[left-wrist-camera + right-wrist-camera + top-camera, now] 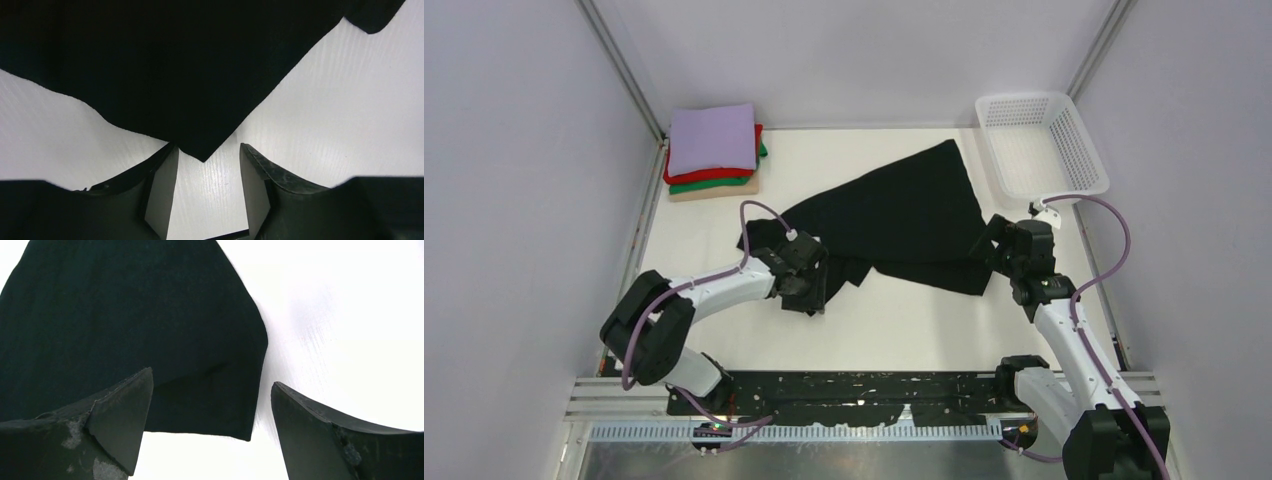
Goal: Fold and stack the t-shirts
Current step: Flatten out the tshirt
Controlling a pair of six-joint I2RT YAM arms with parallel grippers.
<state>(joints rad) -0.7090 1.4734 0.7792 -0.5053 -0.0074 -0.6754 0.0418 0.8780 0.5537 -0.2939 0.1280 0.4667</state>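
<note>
A plain black t-shirt (904,215) lies crumpled and spread on the white table in the middle. My left gripper (809,283) is open over its near left edge; in the left wrist view a pointed corner of the black cloth (200,150) lies just ahead of the gap between the fingers (206,192). My right gripper (1002,262) is open at the shirt's near right corner; in the right wrist view that corner (225,410) lies between and ahead of the spread fingertips (210,430). A folded stack (714,150), lavender on top of red, green and tan, sits at the back left.
A white plastic mesh basket (1074,150) stands at the back right, close behind my right arm. Grey walls close in on the left, back and right. The black rail with the arm bases (864,395) runs along the near edge.
</note>
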